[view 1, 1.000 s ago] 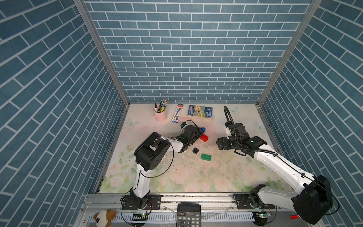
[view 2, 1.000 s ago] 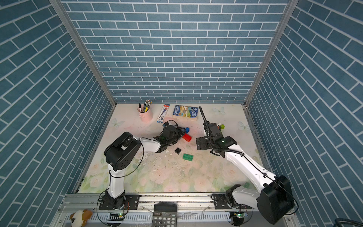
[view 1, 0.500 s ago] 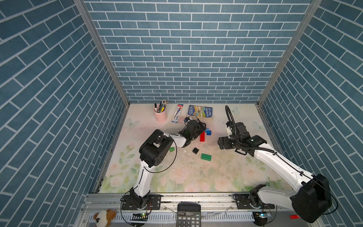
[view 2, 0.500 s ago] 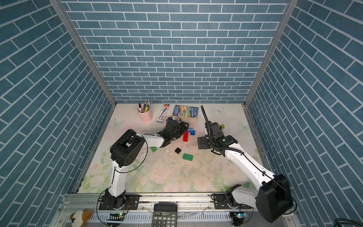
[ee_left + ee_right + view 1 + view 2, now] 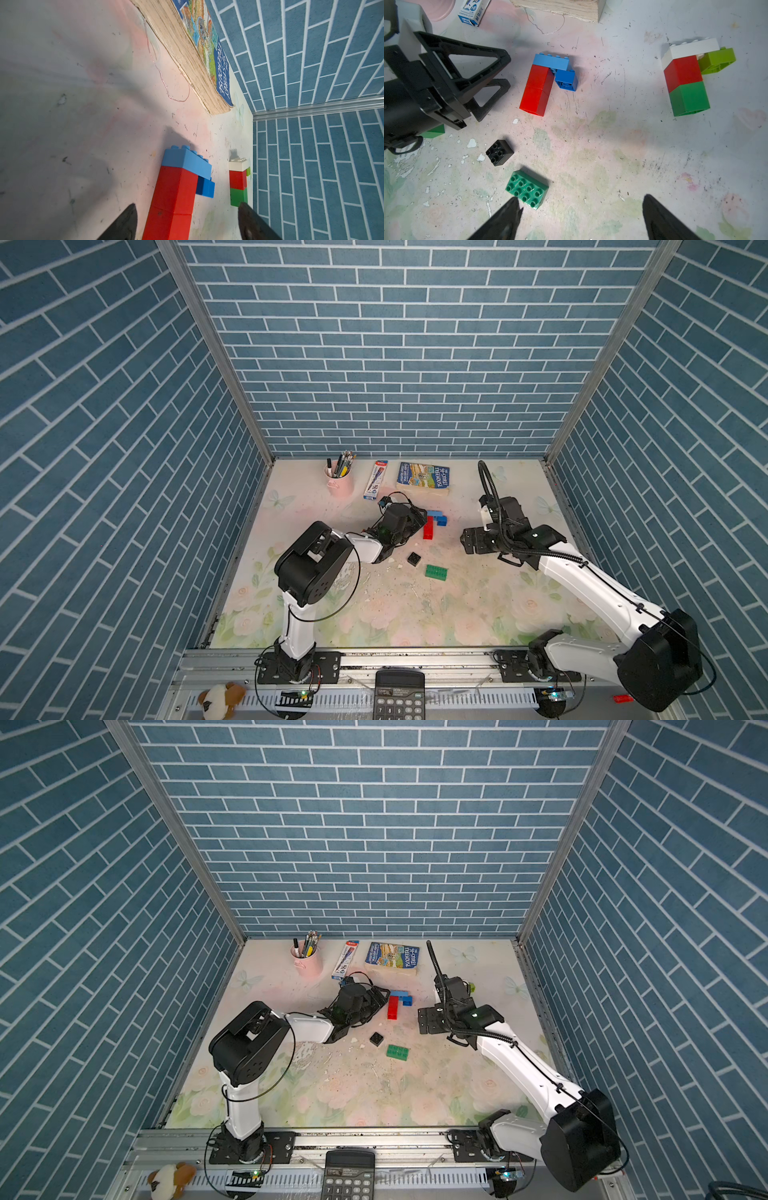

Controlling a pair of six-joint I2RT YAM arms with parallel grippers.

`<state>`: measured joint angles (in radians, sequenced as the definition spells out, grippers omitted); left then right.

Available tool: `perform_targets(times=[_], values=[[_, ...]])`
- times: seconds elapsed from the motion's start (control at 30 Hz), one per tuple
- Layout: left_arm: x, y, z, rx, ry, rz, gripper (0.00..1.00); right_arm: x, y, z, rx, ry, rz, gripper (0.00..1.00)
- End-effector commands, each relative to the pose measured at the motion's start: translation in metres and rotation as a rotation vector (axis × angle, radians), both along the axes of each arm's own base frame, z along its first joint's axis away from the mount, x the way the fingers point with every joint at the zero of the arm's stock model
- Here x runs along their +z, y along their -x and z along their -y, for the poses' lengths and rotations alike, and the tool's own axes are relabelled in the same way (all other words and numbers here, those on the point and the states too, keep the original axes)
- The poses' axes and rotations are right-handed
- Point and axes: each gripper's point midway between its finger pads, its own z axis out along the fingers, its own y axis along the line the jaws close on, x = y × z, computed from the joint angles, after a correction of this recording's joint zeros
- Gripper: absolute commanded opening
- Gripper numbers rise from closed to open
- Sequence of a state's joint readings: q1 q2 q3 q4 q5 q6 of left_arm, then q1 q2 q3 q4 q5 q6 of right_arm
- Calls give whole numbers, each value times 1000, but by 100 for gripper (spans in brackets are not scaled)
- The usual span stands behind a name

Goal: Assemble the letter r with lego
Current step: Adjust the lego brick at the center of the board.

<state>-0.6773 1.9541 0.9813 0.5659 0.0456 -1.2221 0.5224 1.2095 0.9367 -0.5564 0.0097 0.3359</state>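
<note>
A lego piece lies flat on the mat: a red stack (image 5: pixel 428 527) topped by a light blue brick (image 5: pixel 434 514), with a darker blue brick (image 5: pixel 441 521) under its overhang. My left gripper (image 5: pixel 187 220) is open, the red stack (image 5: pixel 174 199) lying just beyond its fingertips untouched. In the right wrist view a second piece of white, red, green and lime bricks (image 5: pixel 685 79) lies apart. A loose green brick (image 5: pixel 527 189) and a black square brick (image 5: pixel 499 152) sit on the mat. My right gripper (image 5: pixel 581 218) hovers open and holds nothing, close to the green brick.
A book (image 5: pixel 424 476), a pencil box (image 5: pixel 375 480) and a pink pen cup (image 5: pixel 340 481) line the back wall. A small green brick (image 5: pixel 435 132) peeks out under the left gripper body. A calculator (image 5: pixel 399 695) lies in front of the mat.
The left arm has risen slightly and the red and blue piece now lies flat on the mat. The left jaws stand slightly wider. The right arm has barely moved.
</note>
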Motion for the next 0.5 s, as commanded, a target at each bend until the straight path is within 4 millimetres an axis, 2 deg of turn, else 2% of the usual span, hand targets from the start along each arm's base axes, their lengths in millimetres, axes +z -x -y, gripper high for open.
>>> perform_targets(times=[0.0,0.1,0.17,0.27,0.37,0.47], values=[[19,9,5,-30,2,50,78,10,4,1,-5,-23,5,93],[31,22,-6,-76,-125,70,79,11,8,-1,18,-25,-7,94],[47,34,-18,-109,-225,94,79,7,11,-2,24,-21,-31,94],[69,58,-45,-132,-352,130,81,-1,13,-11,39,-39,-69,94],[85,85,-85,-116,-480,128,83,-6,11,-25,52,-59,-83,93],[92,110,-132,-88,-628,101,86,-13,8,-39,53,-43,-107,91]])
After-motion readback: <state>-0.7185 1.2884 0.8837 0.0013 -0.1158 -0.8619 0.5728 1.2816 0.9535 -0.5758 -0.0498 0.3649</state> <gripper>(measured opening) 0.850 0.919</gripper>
